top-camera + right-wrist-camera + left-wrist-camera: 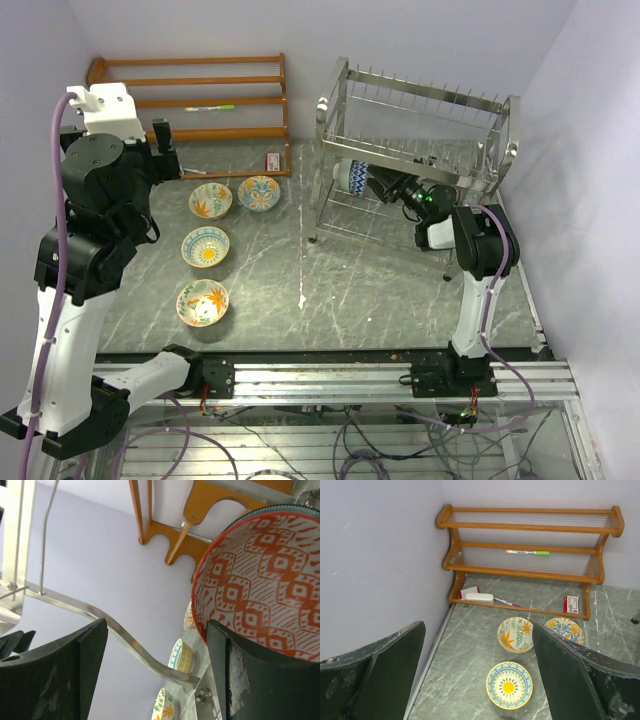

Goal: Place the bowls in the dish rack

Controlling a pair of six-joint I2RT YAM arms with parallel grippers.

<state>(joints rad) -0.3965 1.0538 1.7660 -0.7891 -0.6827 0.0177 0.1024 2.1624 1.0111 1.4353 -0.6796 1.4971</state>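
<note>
A red-and-white patterned bowl stands on edge in the lower tier of the wire dish rack. The right gripper reaches in beside it with jaws apart and nothing between them, the bowl just past one finger. Four other painted bowls sit upright on the counter near the wooden shelf, below the raised left gripper, whose jaws are spread wide and empty.
</note>
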